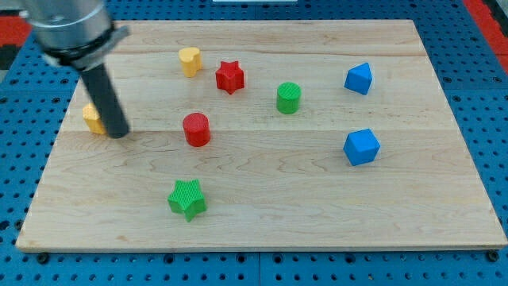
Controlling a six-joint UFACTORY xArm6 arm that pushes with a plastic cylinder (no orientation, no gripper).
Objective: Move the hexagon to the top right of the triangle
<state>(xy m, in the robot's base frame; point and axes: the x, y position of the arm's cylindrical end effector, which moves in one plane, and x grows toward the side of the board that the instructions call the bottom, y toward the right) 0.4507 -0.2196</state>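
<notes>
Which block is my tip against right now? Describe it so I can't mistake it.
Start at the wooden board's left edge, about halfway up. There my tip sits just right of a yellow block, partly hidden behind the rod. The other yellow block sits nearer the top.

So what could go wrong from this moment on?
My tip sits against the yellow block at the view's left, hiding part of it, so its shape is unclear. A push toward the view's left could send it off the nearby board edge; pushed rightward, it may strike the red cylinder.
</notes>
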